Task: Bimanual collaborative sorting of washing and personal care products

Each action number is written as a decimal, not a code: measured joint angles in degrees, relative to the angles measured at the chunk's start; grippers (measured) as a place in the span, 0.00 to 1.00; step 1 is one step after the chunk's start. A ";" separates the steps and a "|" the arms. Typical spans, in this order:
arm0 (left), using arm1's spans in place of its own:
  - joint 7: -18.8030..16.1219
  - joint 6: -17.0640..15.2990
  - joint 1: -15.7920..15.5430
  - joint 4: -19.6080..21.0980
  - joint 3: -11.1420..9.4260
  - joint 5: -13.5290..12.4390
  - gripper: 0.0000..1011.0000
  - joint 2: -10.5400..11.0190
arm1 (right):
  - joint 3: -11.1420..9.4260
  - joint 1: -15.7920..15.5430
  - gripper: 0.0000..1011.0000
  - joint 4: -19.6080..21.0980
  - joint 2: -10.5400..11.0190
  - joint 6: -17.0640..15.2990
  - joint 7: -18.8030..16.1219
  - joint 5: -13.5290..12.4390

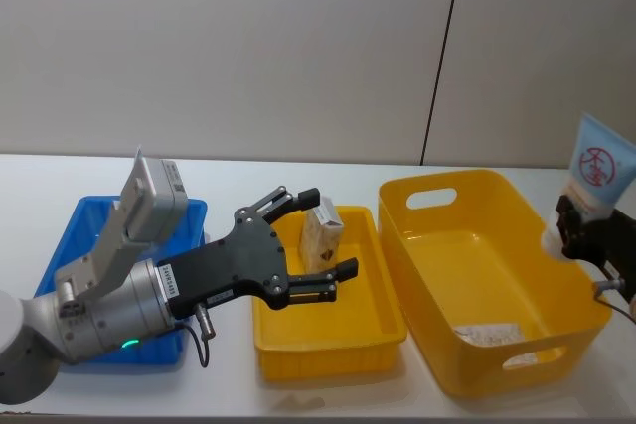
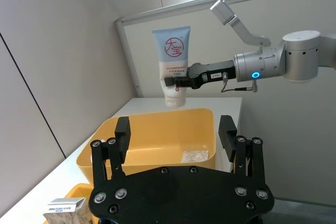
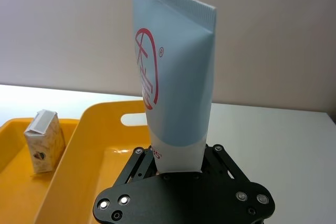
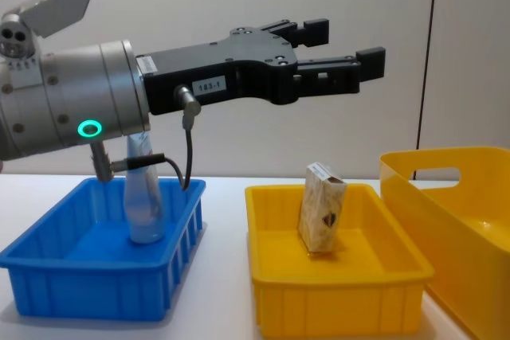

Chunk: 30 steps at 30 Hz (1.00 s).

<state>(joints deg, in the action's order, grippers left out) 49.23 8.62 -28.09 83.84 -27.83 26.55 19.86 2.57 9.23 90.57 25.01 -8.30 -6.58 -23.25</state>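
my right pincer (image 2: 176, 82) clamps near the white cap end of a soft pale-blue squeeze tube with a red round logo (image 1: 596, 178), holding it upright in the air at the right rim of the large yellow plastic bin (image 1: 437, 245). my left pincer (image 1: 323, 236) hangs open and empty above the small yellow plastic tray (image 1: 328, 330), where a small beige carton (image 1: 322, 235) stands. another pale tube (image 4: 143, 197) leans in the blue plastic bin (image 4: 96, 276). to do this well, i judge i should carry the held tube fully over its bin, lower it, then let go.
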 joint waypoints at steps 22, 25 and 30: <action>0.00 0.00 0.00 0.00 0.00 0.00 0.99 0.00 | 2.63 5.03 0.71 -5.59 -2.22 -1.10 -2.45 1.21; 0.00 0.00 0.00 0.00 0.00 0.00 0.99 0.00 | 2.69 5.28 0.81 -5.80 -2.40 -1.24 -2.58 1.37; 0.00 0.00 0.00 0.00 0.00 0.00 0.99 0.00 | 2.72 5.50 0.96 -5.97 -2.69 -1.38 -2.79 1.51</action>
<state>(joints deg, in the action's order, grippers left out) 49.23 8.62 -28.09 83.84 -27.83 26.55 19.86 5.29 14.74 84.61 22.31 -9.68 -9.38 -21.74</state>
